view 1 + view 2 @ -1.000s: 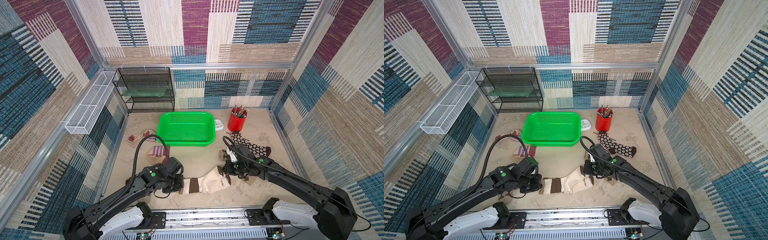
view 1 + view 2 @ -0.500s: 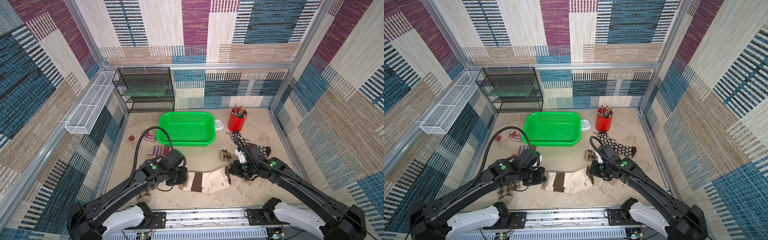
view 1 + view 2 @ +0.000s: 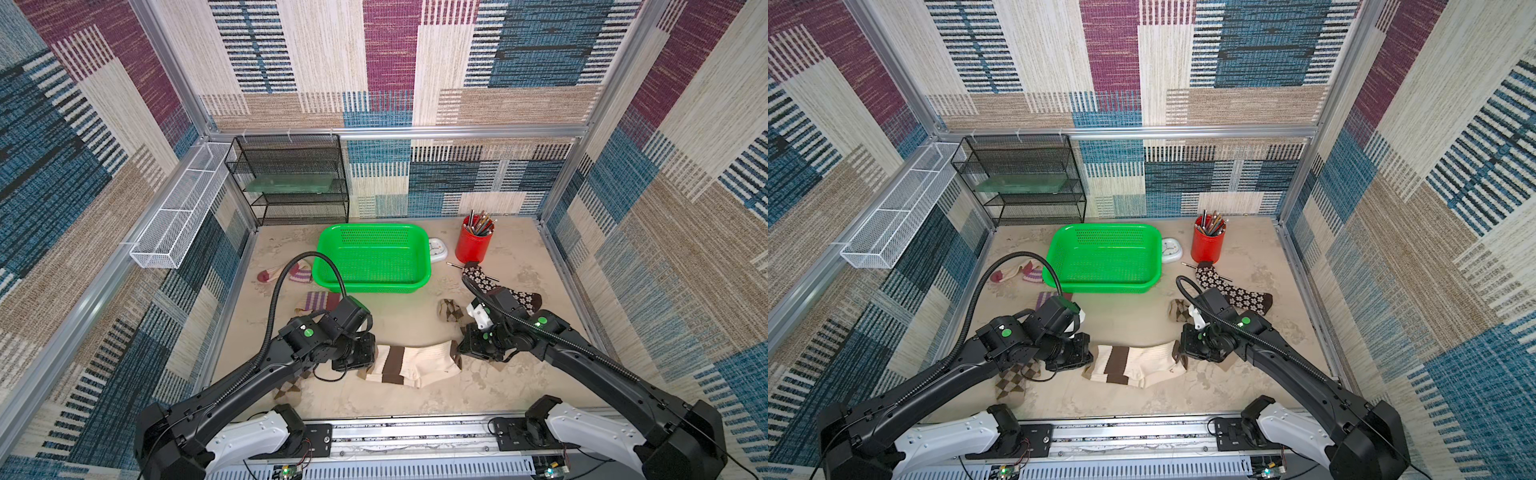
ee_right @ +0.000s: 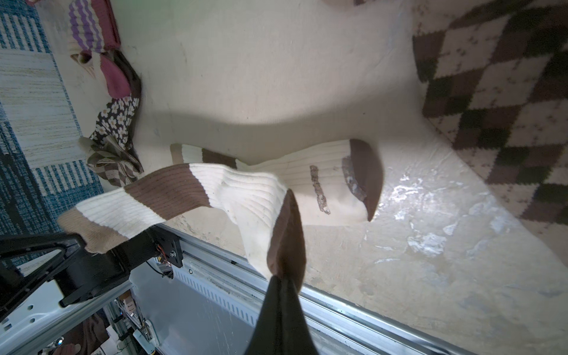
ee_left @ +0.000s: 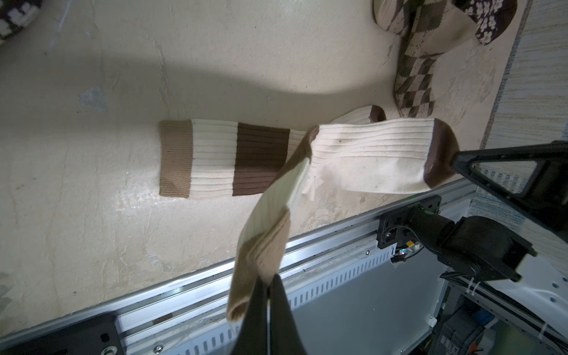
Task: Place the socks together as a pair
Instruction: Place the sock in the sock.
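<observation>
Pairing step: cream rib-knit sock w/ brown bands [image 5: 368, 159] hangs stretched btwn 2 grippers, just above its flat matching sock [image 5: 215, 163] on beige tabletop [image 5: 92, 230]. L gripper [image 5: 270, 282] clamps cuff, R gripper [image 4: 284, 278] clamps toe. Next: lower, align ends, release.

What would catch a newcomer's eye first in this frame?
A cream sock with brown bands hangs strung between the two arms near the front edge of the table, with the left gripper shut on its cuff and the right gripper shut on its toe. Directly beneath it, its matching sock lies flat. Behind them, the bright green basket sits empty mid-table.
</observation>
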Controlling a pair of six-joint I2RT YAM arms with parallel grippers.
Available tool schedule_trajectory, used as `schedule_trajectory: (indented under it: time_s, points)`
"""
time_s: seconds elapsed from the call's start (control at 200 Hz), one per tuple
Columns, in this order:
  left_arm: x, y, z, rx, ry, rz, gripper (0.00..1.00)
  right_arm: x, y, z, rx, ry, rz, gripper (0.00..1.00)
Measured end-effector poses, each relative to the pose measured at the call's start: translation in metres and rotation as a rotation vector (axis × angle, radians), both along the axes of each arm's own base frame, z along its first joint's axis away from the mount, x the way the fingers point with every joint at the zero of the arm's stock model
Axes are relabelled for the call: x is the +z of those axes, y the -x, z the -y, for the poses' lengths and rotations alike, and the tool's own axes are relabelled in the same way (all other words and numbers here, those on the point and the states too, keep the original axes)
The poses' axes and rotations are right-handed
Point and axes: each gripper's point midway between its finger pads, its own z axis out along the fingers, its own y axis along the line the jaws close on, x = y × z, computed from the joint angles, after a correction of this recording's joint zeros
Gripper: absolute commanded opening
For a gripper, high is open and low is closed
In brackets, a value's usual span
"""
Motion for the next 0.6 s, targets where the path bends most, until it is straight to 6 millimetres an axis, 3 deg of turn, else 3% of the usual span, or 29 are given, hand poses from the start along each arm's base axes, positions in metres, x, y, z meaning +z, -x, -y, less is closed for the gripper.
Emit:
schedule_trajectory:
  time_s: [0.155, 0.366, 0.601]
  points:
    - [-0.025, 0.000, -0.003, 0.009, -0.041, -0.048, 0.00, -0.028, 0.005, 0.008, 0.006, 0.054, -0.067, 0.00]
    - [-0.054, -0.013, -0.002, 0.006, -0.082, -0.093, 0.00, -0.060, -0.008, 0.026, -0.010, 0.152, -0.067, 0.03]
    - [-0.078, -0.025, -0.002, -0.017, -0.123, -0.121, 0.00, -0.070, -0.031, 0.034, -0.010, 0.218, 0.015, 0.11]
